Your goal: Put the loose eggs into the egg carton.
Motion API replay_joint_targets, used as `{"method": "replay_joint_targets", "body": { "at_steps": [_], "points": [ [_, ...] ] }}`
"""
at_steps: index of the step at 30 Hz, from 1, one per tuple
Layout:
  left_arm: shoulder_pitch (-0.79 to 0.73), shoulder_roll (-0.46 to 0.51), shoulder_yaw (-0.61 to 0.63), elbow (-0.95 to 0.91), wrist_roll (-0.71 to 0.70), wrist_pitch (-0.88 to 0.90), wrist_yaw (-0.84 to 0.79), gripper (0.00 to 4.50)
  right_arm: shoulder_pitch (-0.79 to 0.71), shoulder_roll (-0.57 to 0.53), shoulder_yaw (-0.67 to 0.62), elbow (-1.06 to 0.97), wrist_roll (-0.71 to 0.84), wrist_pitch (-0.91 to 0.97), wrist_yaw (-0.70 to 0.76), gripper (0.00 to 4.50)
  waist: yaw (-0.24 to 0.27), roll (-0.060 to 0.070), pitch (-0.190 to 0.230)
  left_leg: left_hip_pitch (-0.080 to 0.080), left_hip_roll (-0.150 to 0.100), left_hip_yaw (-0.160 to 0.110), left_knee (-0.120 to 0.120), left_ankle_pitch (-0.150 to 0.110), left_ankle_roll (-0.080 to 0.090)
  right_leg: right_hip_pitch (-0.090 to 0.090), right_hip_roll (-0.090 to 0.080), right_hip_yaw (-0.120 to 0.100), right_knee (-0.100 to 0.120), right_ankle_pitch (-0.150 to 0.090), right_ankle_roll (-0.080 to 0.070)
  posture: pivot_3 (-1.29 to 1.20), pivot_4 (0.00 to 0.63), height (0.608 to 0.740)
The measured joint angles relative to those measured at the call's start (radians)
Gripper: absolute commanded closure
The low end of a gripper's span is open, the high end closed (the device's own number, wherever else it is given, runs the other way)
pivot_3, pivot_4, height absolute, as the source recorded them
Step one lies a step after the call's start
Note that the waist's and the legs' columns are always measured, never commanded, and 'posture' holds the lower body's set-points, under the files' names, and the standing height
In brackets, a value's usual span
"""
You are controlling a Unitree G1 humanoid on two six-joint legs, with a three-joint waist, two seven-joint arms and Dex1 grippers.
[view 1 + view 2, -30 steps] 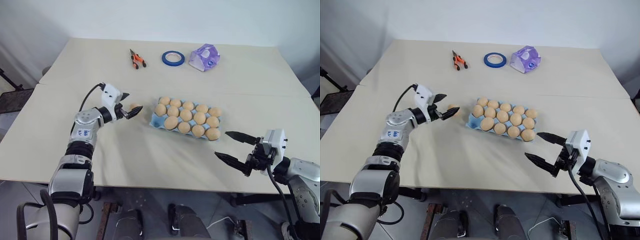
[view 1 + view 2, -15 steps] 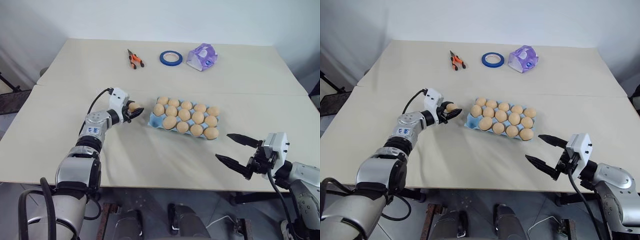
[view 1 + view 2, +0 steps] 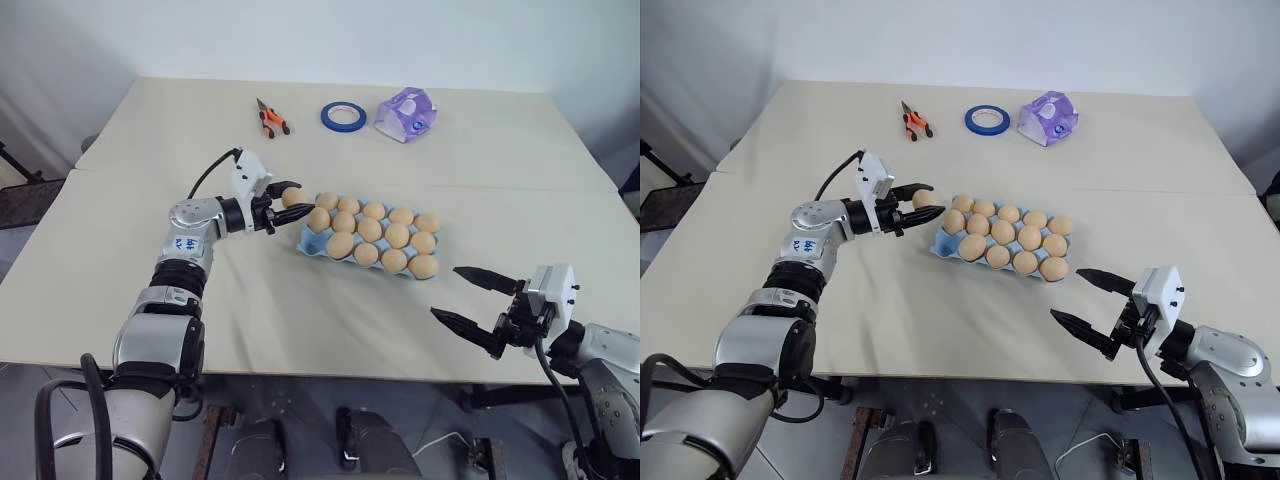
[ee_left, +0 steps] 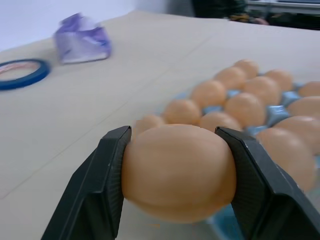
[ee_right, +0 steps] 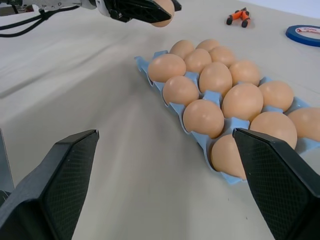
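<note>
My left gripper (image 3: 297, 199) is shut on one pale tan loose egg (image 4: 177, 170) and holds it above the table, just off the far left corner of the egg carton (image 3: 313, 241). The light-blue carton lies mid-table with several eggs in its cups. Its near left corner cup looks bare. My right gripper (image 3: 444, 291) stands open near the table's front right edge, short of the carton, with nothing between its fingers.
At the far side of the table lie orange-handled pliers (image 3: 270, 117), a blue tape ring (image 3: 343, 115) and a purple plastic packet (image 3: 406, 114). Bare tabletop stretches left of and in front of the carton.
My left gripper closed on the egg that lay on the table, lifted it and carried it right, up to the carton's corner. The right arm has stayed put.
</note>
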Motion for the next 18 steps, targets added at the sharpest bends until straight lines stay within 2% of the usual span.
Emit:
{"method": "replay_joint_targets", "body": {
  "at_steps": [5,7,12,18],
  "points": [
    [0.019,-0.008,-0.039,-0.054,0.001,0.055,-0.051,2.11,0.011,0.000,-0.002,-0.005,0.000,0.000,-0.008,0.00,-0.002,0.000,0.000,0.000,0.000,-0.001,0.000,0.000,0.000,0.000,0.001,0.001,0.001,0.000,0.000,0.00,0.150,0.740],
    [0.025,-0.009,-0.047,-0.054,0.003,0.075,-0.053,1.41,0.016,0.000,-0.008,-0.008,0.001,0.000,-0.012,0.00,-0.001,0.000,0.000,0.000,0.000,-0.001,0.001,0.000,0.000,0.000,0.000,0.001,0.001,0.000,0.000,0.00,0.150,0.740],
    [0.033,-0.009,-0.066,-0.054,0.006,0.092,-0.055,0.04,0.019,0.000,-0.021,-0.018,0.003,0.000,-0.019,0.00,-0.001,0.000,0.000,0.000,0.000,-0.001,0.001,0.000,0.000,0.000,0.000,0.001,0.001,0.000,0.000,0.00,0.150,0.740],
    [0.033,-0.008,-0.065,-0.063,0.002,0.093,-0.068,0.04,0.023,0.005,-0.027,-0.023,0.011,0.000,-0.022,0.00,-0.001,0.000,0.000,0.000,0.001,-0.001,0.001,0.000,0.000,0.000,0.000,0.001,0.001,0.000,0.000,0.00,0.150,0.740]
  ]
}}
